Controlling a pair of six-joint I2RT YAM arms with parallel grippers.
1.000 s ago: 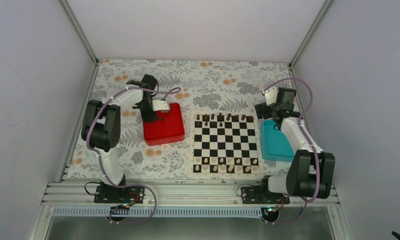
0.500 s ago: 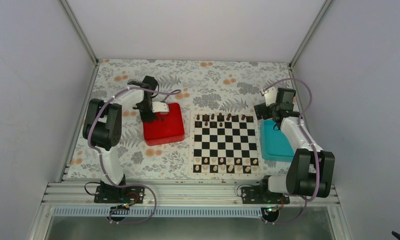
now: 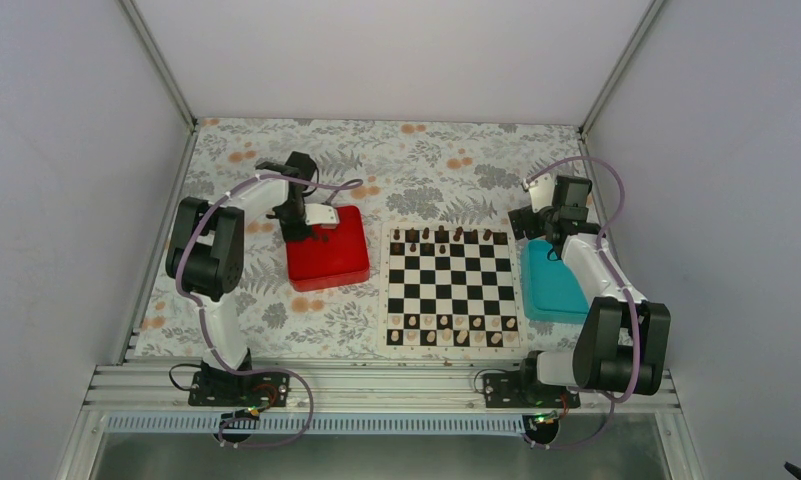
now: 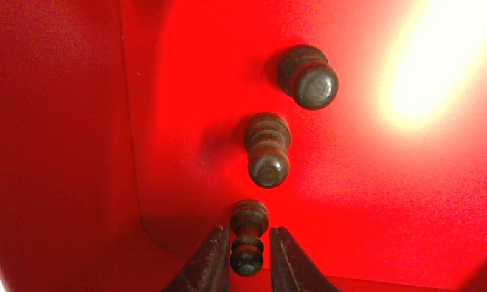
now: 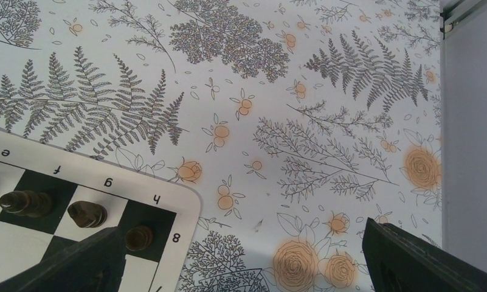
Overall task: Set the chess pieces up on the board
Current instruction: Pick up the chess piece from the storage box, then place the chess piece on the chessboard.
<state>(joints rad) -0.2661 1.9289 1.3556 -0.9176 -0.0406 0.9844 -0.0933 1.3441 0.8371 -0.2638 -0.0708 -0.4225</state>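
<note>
Top view is bright and even, with diffuse light off pale walls and only faint soft shadows. Left wrist view is oversaturated: blown-out glare patch at upper right of the red tray [image 4: 423, 67], left wall much darker, left gripper [image 4: 248, 255] dim and a bit soft at the bottom edge. Right wrist view is sharp on the floral surface [image 5: 289, 91], and the right gripper [image 5: 244, 271] is dark and blurred in the lower corners.

Robotics lab test cell: plain pale walls [image 3: 66, 200] on metal struts [image 3: 156, 60] box in a table [image 3: 426, 160] with a flowered cover. The left arm [image 3: 211, 265] and the right arm [image 3: 598, 275], trailing purple cables [image 3: 616, 195], are bolted to an aluminium rail [image 3: 376, 385] along the near edge. A board [image 3: 453, 288], a red tray [image 3: 328, 265] and a teal tray [image 3: 546, 295] lie squared up between them, laid out as a staged exercise.
</note>
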